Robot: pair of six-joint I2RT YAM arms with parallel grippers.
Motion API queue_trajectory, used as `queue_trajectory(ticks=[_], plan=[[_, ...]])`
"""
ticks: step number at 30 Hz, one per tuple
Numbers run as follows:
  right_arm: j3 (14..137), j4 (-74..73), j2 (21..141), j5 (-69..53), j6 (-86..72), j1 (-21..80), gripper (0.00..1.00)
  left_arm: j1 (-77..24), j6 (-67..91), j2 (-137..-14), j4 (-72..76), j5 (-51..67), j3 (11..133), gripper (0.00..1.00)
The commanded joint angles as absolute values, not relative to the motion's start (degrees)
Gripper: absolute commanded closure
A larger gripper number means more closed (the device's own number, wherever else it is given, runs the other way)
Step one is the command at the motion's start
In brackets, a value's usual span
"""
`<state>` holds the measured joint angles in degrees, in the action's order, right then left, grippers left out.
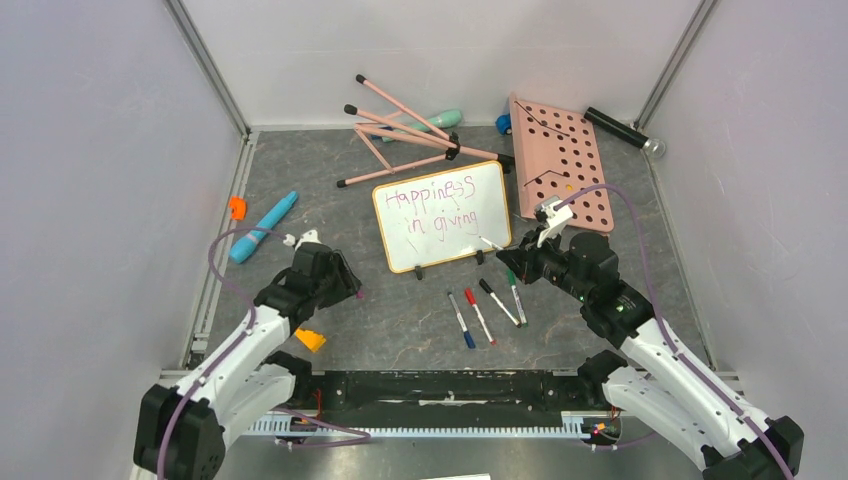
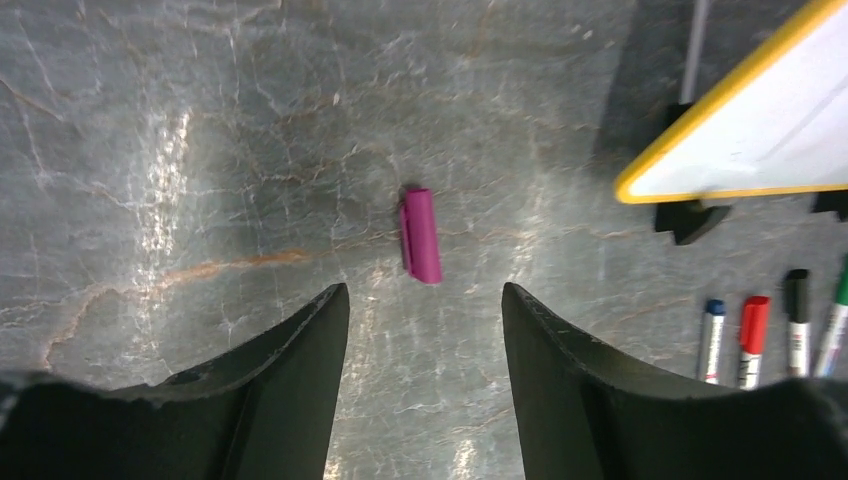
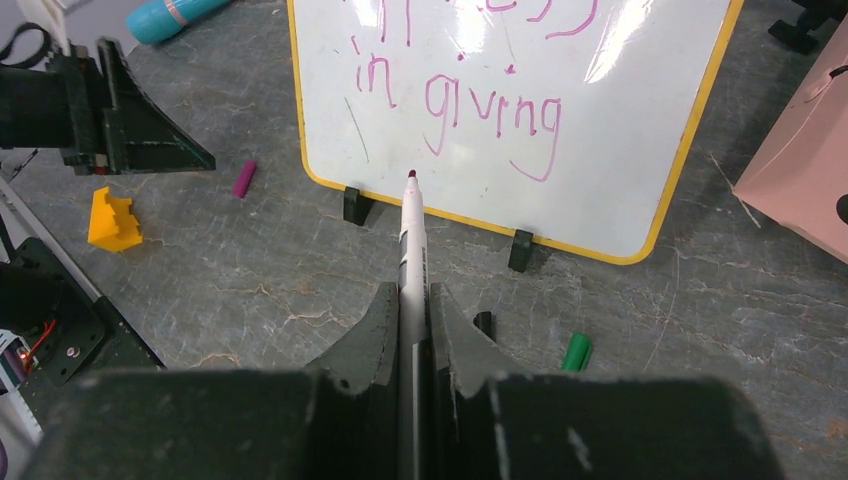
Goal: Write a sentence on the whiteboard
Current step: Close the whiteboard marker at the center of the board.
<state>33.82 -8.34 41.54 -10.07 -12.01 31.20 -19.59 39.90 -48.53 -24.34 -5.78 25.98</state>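
- Purple-pink sentence (image 1: 432,205), "Happiness in giving", runs in two lines across the whiteboard (image 1: 441,215).
- You find the whiteboard propped mid-bench (image 1: 400,310), just left of the pink perforated board (image 1: 560,165).
- Right claw (image 3: 408,298): clamped on a marker (image 3: 411,235), its tip at the whiteboard's near margin; you cannot confirm contact.
- Left claw (image 2: 425,296): jaws apart, holding nothing, above a magenta cap (image 2: 421,236) lying on the bench.

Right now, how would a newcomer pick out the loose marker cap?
Start at the whiteboard standing mid-table and go from its lower left corner toward the table's near left. Lying flat there, on its own, is the cap, a short magenta tube. It is far stubbier than the four capped markers to its right, and pinker than the orange block nearby.
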Motion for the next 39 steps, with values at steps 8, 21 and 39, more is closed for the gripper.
queue_trajectory(ticks=[8, 21, 39], plan=[[32.9, -5.9, 41.0, -10.4, -13.2, 31.0, 1.00, -23.5, 41.5, -58.8, -24.0, -12.3, 28.3, 0.42], [32.2, -5.0, 41.6, -10.8, -14.1, 31.0, 1.00, -26.9, 43.0, -68.4, -19.1, -13.2, 30.7, 0.48], [33.3, -7.2, 41.2, -17.9, -15.0, 30.9, 1.00, -26.9, 40.6, -68.9, -13.5, -10.6, 27.8, 0.98]])
